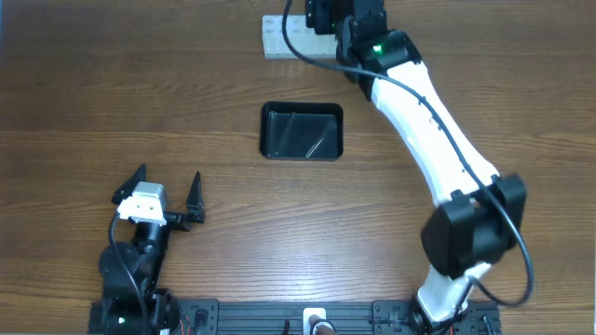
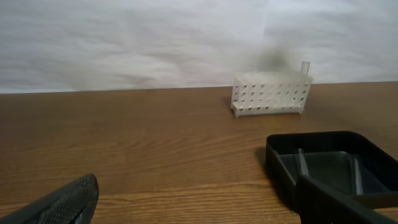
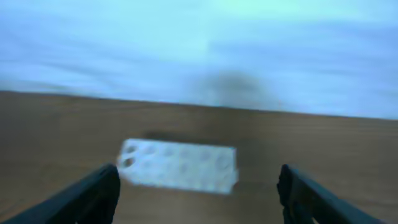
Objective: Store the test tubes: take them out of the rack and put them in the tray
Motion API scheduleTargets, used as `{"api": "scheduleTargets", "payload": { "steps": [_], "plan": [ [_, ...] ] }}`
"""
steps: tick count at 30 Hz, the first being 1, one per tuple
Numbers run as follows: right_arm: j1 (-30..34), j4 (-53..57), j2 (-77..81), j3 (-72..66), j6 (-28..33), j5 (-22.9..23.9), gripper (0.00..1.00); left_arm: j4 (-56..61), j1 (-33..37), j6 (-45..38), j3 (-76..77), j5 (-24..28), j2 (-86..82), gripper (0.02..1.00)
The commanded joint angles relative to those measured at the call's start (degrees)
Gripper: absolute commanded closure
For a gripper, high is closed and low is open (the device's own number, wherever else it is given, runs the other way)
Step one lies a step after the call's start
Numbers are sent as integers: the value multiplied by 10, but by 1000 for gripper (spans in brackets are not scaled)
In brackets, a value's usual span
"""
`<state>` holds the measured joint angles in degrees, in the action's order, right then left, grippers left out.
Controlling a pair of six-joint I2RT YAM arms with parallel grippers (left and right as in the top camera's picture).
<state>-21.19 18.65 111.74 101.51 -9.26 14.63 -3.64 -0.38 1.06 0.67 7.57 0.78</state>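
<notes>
1. Looking down from above, I see my left claw (image 1: 169,179) low on the wooden table (image 1: 112,93), close to its own base. Its two fingers are spread wide with nothing between them. My right arm stretches to the far edge, where my right claw (image 1: 324,17) hangs over the white rack (image 1: 277,39). The black tray (image 1: 264,130) sits near the middle of the table, nearer than the rack and apart from it.
2. From my left wrist, my left claw's fingers stand far apart over bare wood. The tray lies close by, and two clear tubes (image 2: 301,163) rest flat inside it. Farther off, the rack stands by the table's far edge. One test tube (image 2: 305,67) is upright in a corner hole, its top poking above the rack.
3. From my right wrist, my right claw's fingers are apart and grip nothing. The rack lies below, framed between them, with its rows of holes facing up. The view is too blurred to pick out any tube there.
</notes>
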Motion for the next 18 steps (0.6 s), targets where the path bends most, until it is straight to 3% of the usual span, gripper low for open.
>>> {"api": "scheduleTargets", "payload": {
  "steps": [1, 9, 18],
  "plan": [
    [14, -35, 76, -2, 28, 18, 121, 0, 3, -8, -3, 9, -5, 18],
    [23, -101, 149, -2, 29, 17, 134, 0, 3, -8, -3, 9, -5, 18],
    [25, -125, 182, -2, 29, 18, 237, 0, 3, -8, -3, 9, -5, 18]
  ]
}}
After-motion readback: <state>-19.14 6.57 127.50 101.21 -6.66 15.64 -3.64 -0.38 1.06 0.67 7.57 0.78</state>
